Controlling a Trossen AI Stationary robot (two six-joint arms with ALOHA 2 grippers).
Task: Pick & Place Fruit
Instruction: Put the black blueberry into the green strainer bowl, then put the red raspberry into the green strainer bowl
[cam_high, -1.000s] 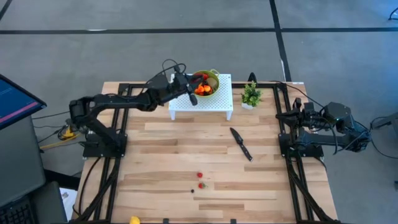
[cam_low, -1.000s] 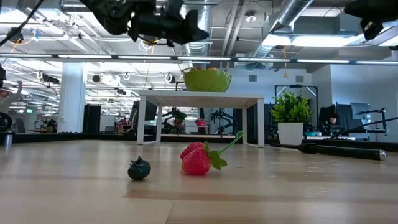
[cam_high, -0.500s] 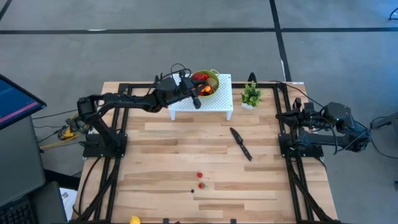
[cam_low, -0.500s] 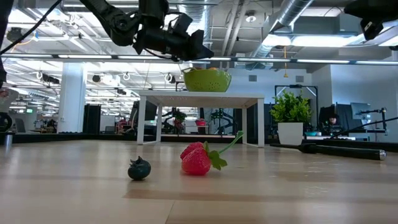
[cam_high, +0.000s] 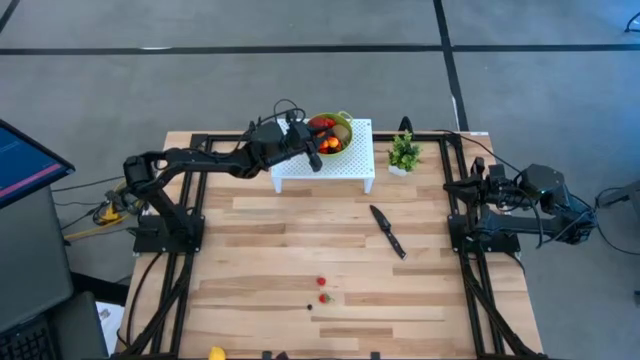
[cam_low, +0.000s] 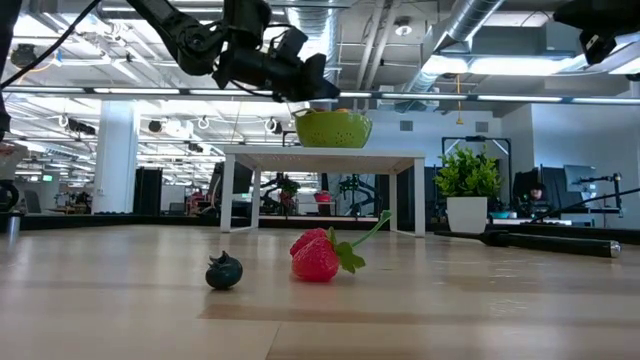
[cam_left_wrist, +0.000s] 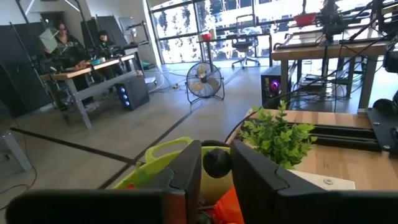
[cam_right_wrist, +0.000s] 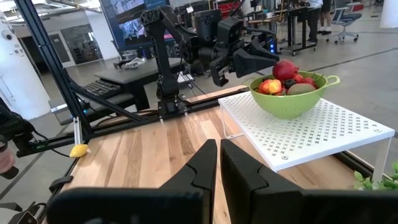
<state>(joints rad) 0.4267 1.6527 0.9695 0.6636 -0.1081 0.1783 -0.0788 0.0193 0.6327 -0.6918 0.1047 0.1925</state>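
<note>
A: What fruit is out, and where?

B: A red strawberry (cam_low: 317, 256) with a green stalk lies on the desk (cam_high: 260, 250) near its front edge, a dark blueberry (cam_low: 224, 271) just beside it. Red, orange and brown-green pieces fill the green bowl (cam_right_wrist: 290, 99) on the white perforated stand (cam_high: 345, 160) at the back. A yellow piece (cam_high: 216, 353) sits at the desk's front edge.

A: And the hands?

B: The left hand (cam_left_wrist: 216, 163) hangs over the bowl's rim, its fingers pinching a small dark berry (cam_left_wrist: 217, 162). The right hand (cam_right_wrist: 219, 163) waits off at the desk's right side, fingers pressed together, holding nothing.

A: Anything in the way?

B: A black knife (cam_high: 387, 230) lies mid-desk, and a potted plant (cam_high: 404, 153) stands just beside the stand.
</note>
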